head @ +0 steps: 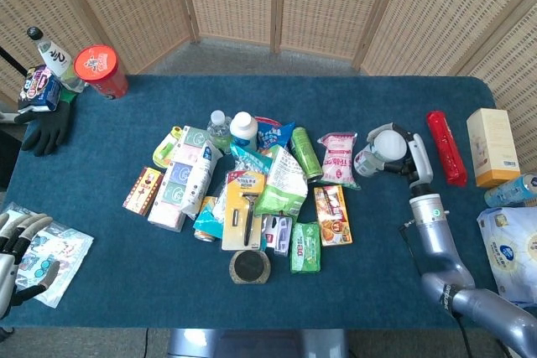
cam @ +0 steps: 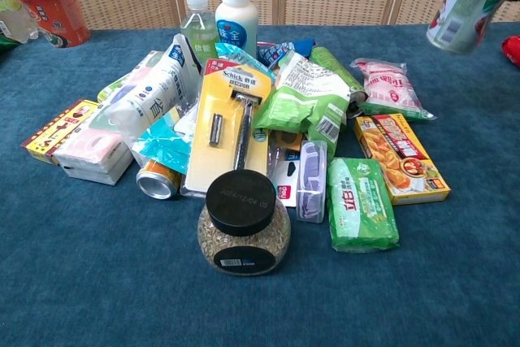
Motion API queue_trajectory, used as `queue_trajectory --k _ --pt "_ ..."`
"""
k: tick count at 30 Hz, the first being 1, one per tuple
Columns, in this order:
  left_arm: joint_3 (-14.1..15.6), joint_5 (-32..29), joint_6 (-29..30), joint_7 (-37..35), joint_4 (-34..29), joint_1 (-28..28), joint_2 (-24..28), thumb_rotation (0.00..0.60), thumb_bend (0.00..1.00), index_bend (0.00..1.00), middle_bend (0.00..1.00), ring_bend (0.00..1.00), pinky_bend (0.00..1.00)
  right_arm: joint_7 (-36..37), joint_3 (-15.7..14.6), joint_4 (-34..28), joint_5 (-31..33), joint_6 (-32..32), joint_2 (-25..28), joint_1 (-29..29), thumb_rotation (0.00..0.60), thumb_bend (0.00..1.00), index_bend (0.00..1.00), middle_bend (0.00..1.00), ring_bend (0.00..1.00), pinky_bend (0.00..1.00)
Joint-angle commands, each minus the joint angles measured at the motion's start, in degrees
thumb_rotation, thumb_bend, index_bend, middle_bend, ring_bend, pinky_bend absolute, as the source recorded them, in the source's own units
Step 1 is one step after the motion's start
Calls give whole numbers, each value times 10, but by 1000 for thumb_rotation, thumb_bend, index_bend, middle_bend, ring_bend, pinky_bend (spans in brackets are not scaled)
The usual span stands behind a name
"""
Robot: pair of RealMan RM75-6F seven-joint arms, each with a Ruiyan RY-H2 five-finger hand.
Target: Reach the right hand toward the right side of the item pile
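The item pile (head: 252, 194) lies in the middle of the blue table (head: 117, 291); on its right side are a pink snack bag (head: 338, 157) and an orange box (head: 332, 214). Just right of that bag, my right hand (head: 411, 158) grips a white-capped cup (head: 379, 150). In the chest view the cup (cam: 461, 7) hangs tilted well above the cloth at the top right, and the hand itself is almost out of frame. My left hand (head: 15, 245) hovers at the table's near left corner with its fingers apart, holding nothing.
A red tube (head: 445, 147), a cream box (head: 492, 147) and a white bag (head: 512, 249) lie right of my right arm. A patterned packet (head: 52, 249) sits beside my left hand. A red-lidded can (head: 101, 71), a bottle (head: 52, 56) and a black glove (head: 50, 127) occupy the far left.
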Motion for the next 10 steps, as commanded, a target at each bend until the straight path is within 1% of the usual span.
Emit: queue_trajectory --k 1,4,7,10 --pt "0 2 0 -8 8 0 -5 534 400 175 220 169 0 -77 40 -181 15 80 94 -51 600 247 645 978 1000 714" --pt "-1 3 -2 -15 16 -2 -9 536 398 175 220 169 0 -115 49 -249 19 100 122 -63 600 247 649 979 1000 714" --pt "-3 2 -3 -23 24 -4 -14 535 400 175 219 169 0 -146 55 -296 21 111 140 -69 600 245 651 979 1000 714" --pt "-4 0 -7 -30 31 -6 -19 536 401 175 219 169 0 -168 57 -322 23 115 149 -71 600 245 651 979 1000 714"
